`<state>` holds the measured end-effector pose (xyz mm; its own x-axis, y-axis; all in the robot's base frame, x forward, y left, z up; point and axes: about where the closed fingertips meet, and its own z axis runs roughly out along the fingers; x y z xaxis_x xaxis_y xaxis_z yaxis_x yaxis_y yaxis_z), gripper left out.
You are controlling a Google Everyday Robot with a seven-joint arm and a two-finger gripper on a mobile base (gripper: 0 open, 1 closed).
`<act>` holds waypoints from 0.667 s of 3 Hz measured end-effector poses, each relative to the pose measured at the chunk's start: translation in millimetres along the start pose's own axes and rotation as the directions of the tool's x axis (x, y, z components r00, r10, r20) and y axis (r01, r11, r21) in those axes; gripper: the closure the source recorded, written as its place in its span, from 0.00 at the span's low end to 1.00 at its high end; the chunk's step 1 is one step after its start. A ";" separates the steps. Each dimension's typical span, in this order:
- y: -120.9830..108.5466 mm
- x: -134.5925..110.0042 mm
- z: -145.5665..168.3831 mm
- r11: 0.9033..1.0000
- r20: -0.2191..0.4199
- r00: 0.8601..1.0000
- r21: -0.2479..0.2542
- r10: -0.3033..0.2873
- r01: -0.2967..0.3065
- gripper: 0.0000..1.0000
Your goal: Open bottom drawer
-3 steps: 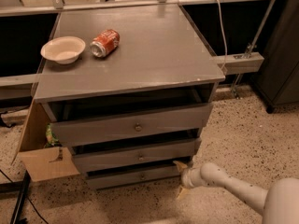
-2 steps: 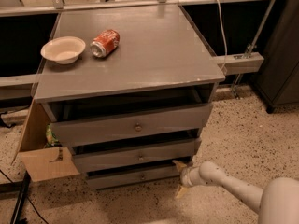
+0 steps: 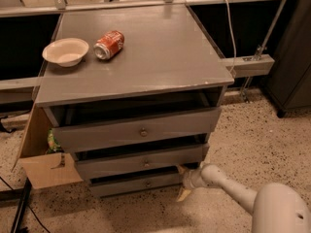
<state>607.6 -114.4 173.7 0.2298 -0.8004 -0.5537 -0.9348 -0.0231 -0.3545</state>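
The bottom drawer [image 3: 133,184] is the thinnest grey front, lowest in the grey cabinet [image 3: 141,57], with a small round knob [image 3: 148,183] at its centre. It stands slightly pulled out, as do the two drawers above it. My gripper [image 3: 182,181] is at the right end of the bottom drawer front, low near the floor, on a white arm [image 3: 228,186] coming in from the lower right. Its two yellowish fingers [image 3: 184,194] are spread apart, one above the other, and hold nothing. The gripper is well to the right of the knob.
A white bowl [image 3: 65,51] and a red soda can [image 3: 109,44] on its side lie on the cabinet top. An open cardboard box [image 3: 46,168] stands at the cabinet's left. A dark cabinet [image 3: 294,57] stands at the right. The floor is speckled terrazzo [image 3: 262,140].
The gripper has edged slightly left toward the drawer's right end. The drawers, bowl and can have not moved.
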 end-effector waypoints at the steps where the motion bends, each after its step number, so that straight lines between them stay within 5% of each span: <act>1: -4.2 5.0 10.2 1.000 -0.008 1.000 -0.023 0.009 -0.009 0.00; 2: -4.5 9.0 15.9 0.998 -0.014 1.000 -0.049 0.025 -0.025 0.00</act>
<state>618.2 -112.0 158.3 0.2028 -0.8091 -0.5516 -0.9524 -0.0319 -0.3033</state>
